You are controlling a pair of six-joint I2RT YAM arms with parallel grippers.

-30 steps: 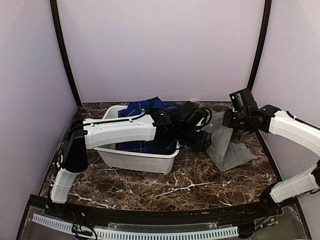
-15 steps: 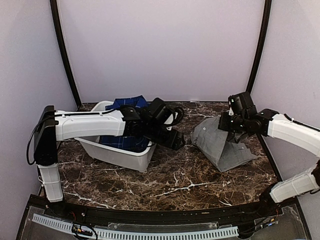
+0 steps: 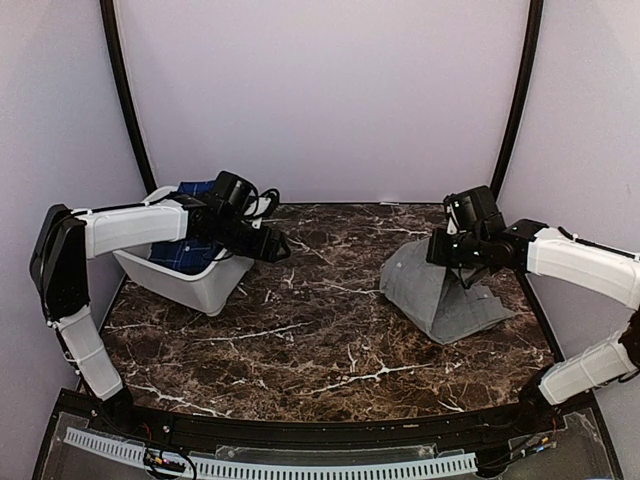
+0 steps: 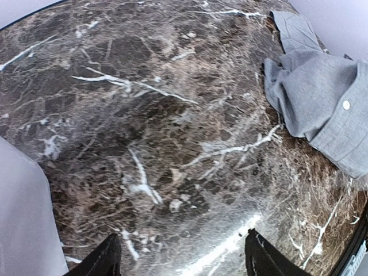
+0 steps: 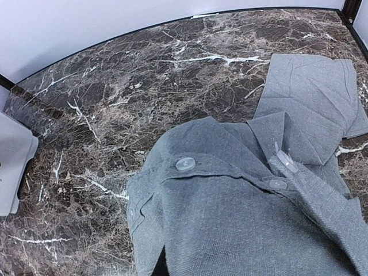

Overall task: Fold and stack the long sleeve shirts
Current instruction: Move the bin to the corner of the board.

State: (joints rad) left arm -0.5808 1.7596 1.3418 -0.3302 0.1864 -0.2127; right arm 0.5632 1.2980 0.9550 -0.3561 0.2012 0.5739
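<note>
At far left, the tub (image 3: pixel 195 292) with plaid shirt (image 3: pixel 178 256) has shifted leftward.

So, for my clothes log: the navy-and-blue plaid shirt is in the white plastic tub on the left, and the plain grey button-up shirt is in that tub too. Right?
Not quite. The navy-and-blue plaid shirt is in the white plastic tub on the left, but the plain grey button-up shirt lies on the dark marble table at the right, as the top external view shows.

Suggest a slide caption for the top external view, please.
Right gripper pinches up the grey shirt on the marble table; left gripper hangs open beside the white tub holding the plaid shirt.
</note>
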